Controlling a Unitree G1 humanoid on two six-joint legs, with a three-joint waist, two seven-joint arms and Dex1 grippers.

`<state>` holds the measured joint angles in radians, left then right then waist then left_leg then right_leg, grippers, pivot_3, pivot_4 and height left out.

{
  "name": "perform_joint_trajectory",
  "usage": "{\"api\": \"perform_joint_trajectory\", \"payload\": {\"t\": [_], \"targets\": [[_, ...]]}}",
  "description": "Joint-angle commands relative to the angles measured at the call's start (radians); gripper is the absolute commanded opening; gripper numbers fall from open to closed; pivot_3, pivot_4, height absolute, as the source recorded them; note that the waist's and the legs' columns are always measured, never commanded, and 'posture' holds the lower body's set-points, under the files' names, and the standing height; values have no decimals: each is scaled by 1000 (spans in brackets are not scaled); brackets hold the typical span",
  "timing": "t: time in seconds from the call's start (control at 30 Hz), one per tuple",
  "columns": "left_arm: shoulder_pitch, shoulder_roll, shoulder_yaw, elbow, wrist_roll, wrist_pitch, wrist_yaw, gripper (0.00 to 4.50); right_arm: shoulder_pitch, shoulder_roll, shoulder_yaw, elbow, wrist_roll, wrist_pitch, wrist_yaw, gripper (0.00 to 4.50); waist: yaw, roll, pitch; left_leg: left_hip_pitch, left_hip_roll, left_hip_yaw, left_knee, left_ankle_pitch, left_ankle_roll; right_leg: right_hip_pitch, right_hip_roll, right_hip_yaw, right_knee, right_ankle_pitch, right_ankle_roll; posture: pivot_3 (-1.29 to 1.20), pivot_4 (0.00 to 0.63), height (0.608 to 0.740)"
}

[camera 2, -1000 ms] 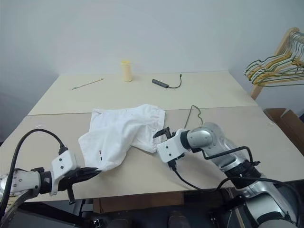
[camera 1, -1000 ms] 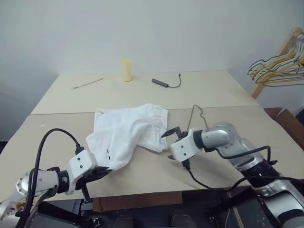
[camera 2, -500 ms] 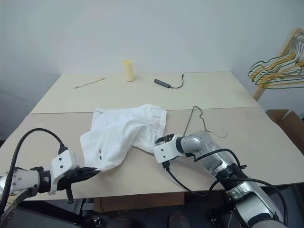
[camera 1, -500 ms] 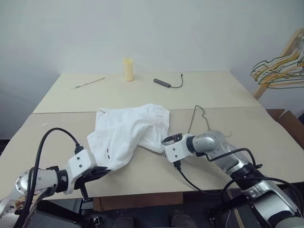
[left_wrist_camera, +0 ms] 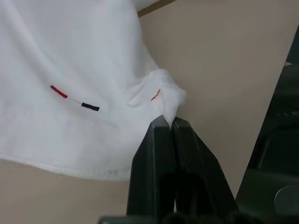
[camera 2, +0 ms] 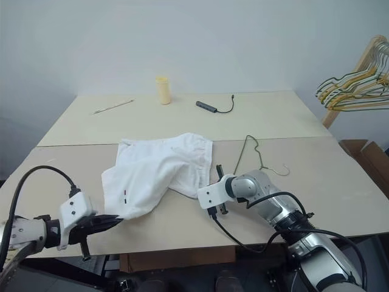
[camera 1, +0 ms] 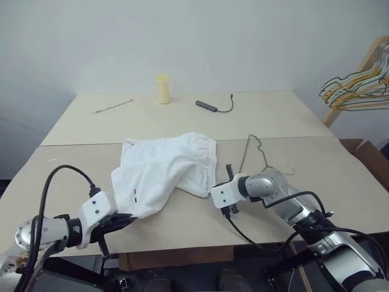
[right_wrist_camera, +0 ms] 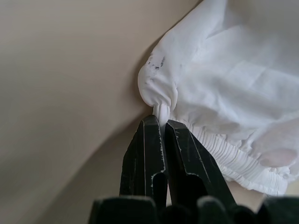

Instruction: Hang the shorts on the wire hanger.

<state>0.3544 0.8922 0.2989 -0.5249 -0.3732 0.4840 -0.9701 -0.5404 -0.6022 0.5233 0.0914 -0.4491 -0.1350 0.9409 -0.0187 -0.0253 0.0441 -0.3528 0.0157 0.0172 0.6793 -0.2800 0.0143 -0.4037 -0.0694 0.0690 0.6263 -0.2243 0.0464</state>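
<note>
Table [camera 1: 182,115]: pale, two boards, near edge in view.
Shorts [camera 1: 167,170]: white, crumpled at centre; folds hide much of the waistband.
Left gripper [left_wrist_camera: 169,122]: at 7 o'clock of the shorts, fingers clamped on a hem corner.
Right gripper [right_wrist_camera: 161,120]: at 4 o'clock, fingers pinched on the gathered waistband edge.
Wire hanger [camera 1: 258,155]: flat at 3 o'clock of the shorts; lower part hidden behind the right arm.

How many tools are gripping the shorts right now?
2. The left tool pinches a hem corner of the shorts; the right tool pinches the elastic waistband edge.
</note>
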Motion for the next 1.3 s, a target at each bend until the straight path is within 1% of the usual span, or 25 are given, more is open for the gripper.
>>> {"api": "perform_joint_trajectory", "payload": {"t": [0.03,0.13,0.23,0.27,0.33,0.37,0.43,0.5,0.63,0.77,0.83,0.97,1.07,1.2,1.27,1.3], "targets": [[28,-2,77,23,-26,-44,-38,0,1,-63,-106,-97,52,31,21,24,1,0,0,0,0,0,0,0,0,0,0,0,0,0,0,34,0,740],[87,-14,136,12,-92,-39,-96,0,35,-137,-189,-216,168,59,96,24,3,0,0,0,0,0,0,0,0,0,0,0,0,0,0,18,0,740],[157,-24,181,-33,-180,1,-155,0,81,-207,-233,-315,268,70,176,24,2,-1,0,0,0,0,0,0,0,0,0,0,-1,-1,0,4,0,740],[206,-23,192,-57,-201,7,-188,0,104,-233,-241,-345,302,55,204,24,1,-1,0,0,1,0,0,-1,-1,0,0,0,-1,-2,0,-4,0,740],[310,-19,200,-104,-220,12,-243,0,149,-267,-244,-381,354,20,244,24,-2,-2,0,0,1,0,0,-1,-1,0,0,0,-1,-6,5,-6,0,740],[359,-19,199,-124,-220,8,-263,0,165,-279,-238,-390,366,4,260,24,-6,-2,0,1,1,1,0,-1,-1,0,0,0,0,-7,4,-8,0,740],[430,-17,189,-147,-199,-2,-283,0,186,-285,-221,-391,370,-17,274,24,-13,-3,0,1,1,2,0,-1,-1,0,-1,0,0,-11,-1,-5,0,740],[491,-3,174,-141,-134,-29,-288,0,199,-281,-192,-388,366,-20,295,24,-17,-3,0,1,2,2,0,-1,-1,1,0,0,1,-11,-1,6,0,740],[539,-4,186,-109,-99,-26,-284,0,215,-288,-143,-378,338,-41,330,24,-18,-3,0,6,2,2,0,-1,-1,3,0,0,2,-12,-2,17,0,740],[597,29,184,-21,26,-87,-292,0,206,-274,-126,-364,338,-42,334,24,-18,-4,0,6,2,3,0,-1,-2,2,0,0,2,-13,-2,19,0,740],[615,40,185,22,71,-117,-291,0,201,-270,-124,-361,332,-40,332,24,-18,-4,0,5,2,2,0,-1,-2,2,0,0,2,-13,-3,18,0,740],[624,47,182,46,112,-148,-302,0,204,-285,-126,-374,340,-19,347,24,-18,-6,-1,5,2,3,0,-2,-2,1,-1,0,2,-13,-3,13,0,740],[561,27,188,58,99,-147,-268,0,207,-285,-130,-379,344,-13,346,24,-15,-7,-1,5,2,3,0,-2,-3,0,-1,-1,2,-13,-3,9,0,740],[478,4,185,22,22,-118,-271,0,203,-279,-132,-374,332,-18,334,24,-10,-8,-2,6,2,2,0,-2,-3,0,-1,-1,2,-13,-3,0,0,740],[461,3,192,30,-25,-159,-334,0,198,-284,-144,-380,333,1,330,606,-12,-9,-2,5,3,3,0,-2,-3,1,-1,-1,2,-13,-3,-7,0,740],[464,7,200,30,-39,-171,-359,217,194,-282,-152,-383,337,20,325,906,-12,-9,-2,5,3,3,0,-2,-3,1,-1,-1,2,-13,-3,-9,0,740]]}}
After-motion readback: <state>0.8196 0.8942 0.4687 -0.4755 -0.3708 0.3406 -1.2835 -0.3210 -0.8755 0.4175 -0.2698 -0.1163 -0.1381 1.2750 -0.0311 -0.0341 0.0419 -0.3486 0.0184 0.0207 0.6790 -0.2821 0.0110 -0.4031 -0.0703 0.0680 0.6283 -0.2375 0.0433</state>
